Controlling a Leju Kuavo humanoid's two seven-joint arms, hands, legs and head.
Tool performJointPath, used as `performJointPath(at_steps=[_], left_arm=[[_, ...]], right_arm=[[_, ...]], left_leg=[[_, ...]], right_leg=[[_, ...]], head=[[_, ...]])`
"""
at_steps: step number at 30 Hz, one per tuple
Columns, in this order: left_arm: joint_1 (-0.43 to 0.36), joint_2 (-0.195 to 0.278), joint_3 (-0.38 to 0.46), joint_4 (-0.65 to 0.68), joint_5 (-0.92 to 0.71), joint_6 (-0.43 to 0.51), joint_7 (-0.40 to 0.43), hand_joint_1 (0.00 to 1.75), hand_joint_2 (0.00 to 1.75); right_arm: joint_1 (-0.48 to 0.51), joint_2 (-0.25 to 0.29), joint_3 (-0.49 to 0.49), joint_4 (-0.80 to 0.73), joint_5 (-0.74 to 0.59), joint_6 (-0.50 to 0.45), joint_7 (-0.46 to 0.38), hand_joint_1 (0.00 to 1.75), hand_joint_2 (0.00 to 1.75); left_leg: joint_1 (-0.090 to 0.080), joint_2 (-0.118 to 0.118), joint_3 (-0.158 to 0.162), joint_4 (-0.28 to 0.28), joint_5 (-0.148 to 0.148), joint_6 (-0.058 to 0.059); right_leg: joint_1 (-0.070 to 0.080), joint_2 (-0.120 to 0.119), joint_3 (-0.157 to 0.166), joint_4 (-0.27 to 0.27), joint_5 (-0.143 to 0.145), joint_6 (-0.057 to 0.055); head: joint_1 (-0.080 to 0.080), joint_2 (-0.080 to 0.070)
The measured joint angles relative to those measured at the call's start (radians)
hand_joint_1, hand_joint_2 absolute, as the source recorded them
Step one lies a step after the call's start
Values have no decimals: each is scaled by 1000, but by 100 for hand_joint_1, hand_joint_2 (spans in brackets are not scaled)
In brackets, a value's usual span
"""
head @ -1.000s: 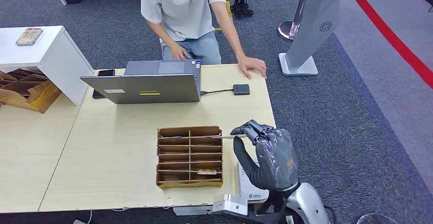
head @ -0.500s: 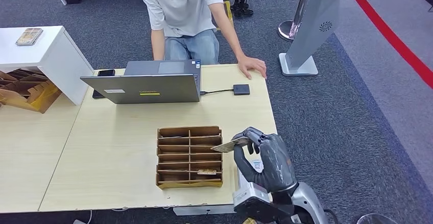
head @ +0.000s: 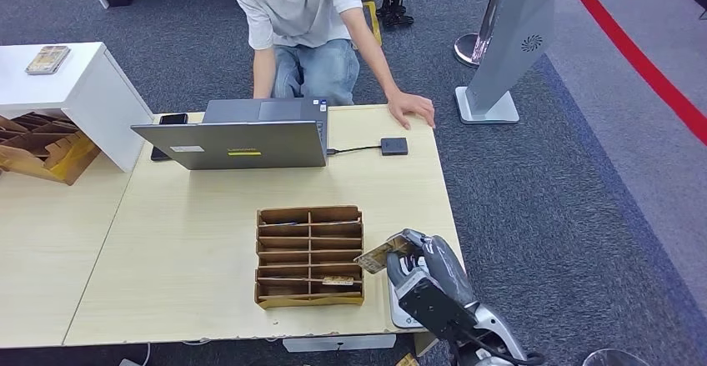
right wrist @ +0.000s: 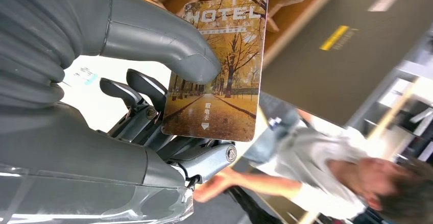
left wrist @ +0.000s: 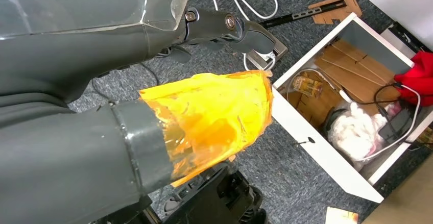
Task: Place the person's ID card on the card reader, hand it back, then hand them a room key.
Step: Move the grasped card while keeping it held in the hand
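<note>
Right hand (head: 421, 259) drawn lower toward the tabletop's (head: 192, 241) near right corner, thumb and fingers pinching the hotel room key (right wrist: 217, 66) — left hand (left wrist: 224, 25) fingers open, holding nothing.

Pale wooden table (head: 192, 216) bears laptop (head: 238, 137), card rack (head: 309, 256).

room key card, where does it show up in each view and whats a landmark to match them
Head view: the room key card sits low and right of centre, pinched by the right hand beside the wooden card rack.
Right wrist view: the card is central, under the thumb, printed HOTEL.
Left wrist view: not in it.
Shared landmark: the grey laptop, also at.
</note>
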Motion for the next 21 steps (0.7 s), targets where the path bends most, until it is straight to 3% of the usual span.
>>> performJointPath(at_steps=[21], left_arm=[[-1, 0, 4, 0, -6, -1, 5, 0, 0]], right_arm=[[-2, 11, -31, 113, 76, 26, 99, 175, 175]], left_leg=[[0, 0, 0, 0, 0, 0]], right_leg=[[0, 0, 0, 0, 0, 0]], head=[[0, 0]])
